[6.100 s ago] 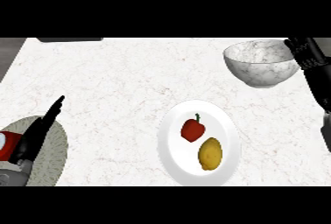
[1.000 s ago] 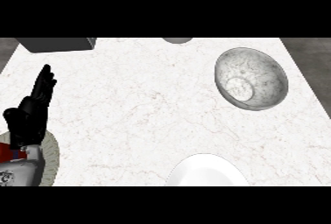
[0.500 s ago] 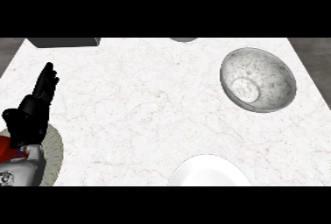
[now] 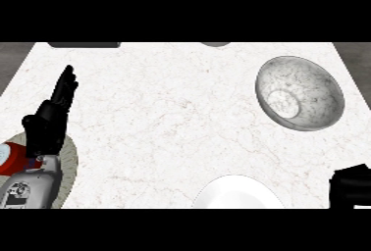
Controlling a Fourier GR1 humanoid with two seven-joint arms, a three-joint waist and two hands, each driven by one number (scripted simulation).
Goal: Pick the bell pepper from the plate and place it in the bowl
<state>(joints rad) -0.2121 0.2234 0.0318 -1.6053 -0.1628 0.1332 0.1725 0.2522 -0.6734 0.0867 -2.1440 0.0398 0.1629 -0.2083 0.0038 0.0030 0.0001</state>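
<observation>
The left hand (image 4: 51, 117) rests at the table's (image 4: 174, 108) left with fingers straight, the right hand's (image 4: 353, 188) state cannot be told, the bowl (image 4: 299, 93) sits far right, and the plate (image 4: 238, 193) shows no bell pepper.

Looking down at white marbled counter (image 4: 167, 122). My left hand (image 4: 49, 120) at 9 o'clock edge, fingers straight, pointing toward 12, resting, touching nothing. Grey marbled bowl (image 4: 299, 93) at 2 o'clock, nothing visible inside. White plate (image 4: 238, 193) at 5 o'clock, only upper rim in view; can't see any bell pepper on visible part. Black shape at 4 o'clock corner is part of my right hand (image 4: 351, 186); can't tell more. Dark object (image 4: 83, 44) at 11 o'clock edge.
</observation>
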